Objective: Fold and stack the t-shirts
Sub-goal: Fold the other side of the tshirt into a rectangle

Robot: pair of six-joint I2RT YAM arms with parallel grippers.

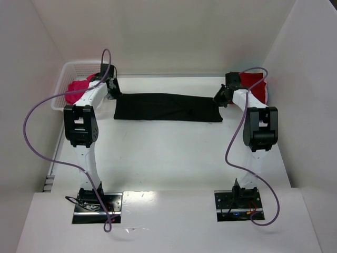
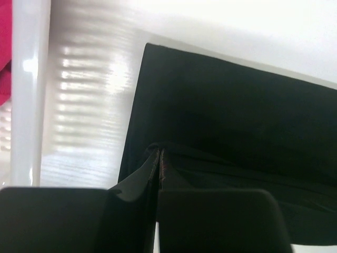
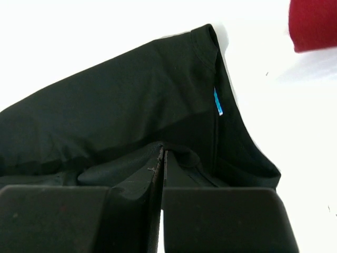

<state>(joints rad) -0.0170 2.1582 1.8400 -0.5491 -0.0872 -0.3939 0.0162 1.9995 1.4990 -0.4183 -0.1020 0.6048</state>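
- Both my claws are closed tight: my left gripper (image 2: pixel 159 153) pinches the left end of the black t-shirt (image 1: pixel 166 107), and my right gripper (image 3: pixel 162 153) pinches its collar end.
- That shirt lies as a long band across the far table (image 1: pixel 168 153).
- Far left, the magenta-pink t-shirt (image 1: pixel 78 87) sits in the white basket (image 1: pixel 66 71).
- Far right lies the dark red t-shirt (image 1: pixel 253 80).

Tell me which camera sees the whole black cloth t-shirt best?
The top external view: the black cloth t-shirt lies there whole, one long folded strip. The left wrist view shows only the end the left gripper pinches; the right wrist view only the collar end with its blue tag, in the right gripper.
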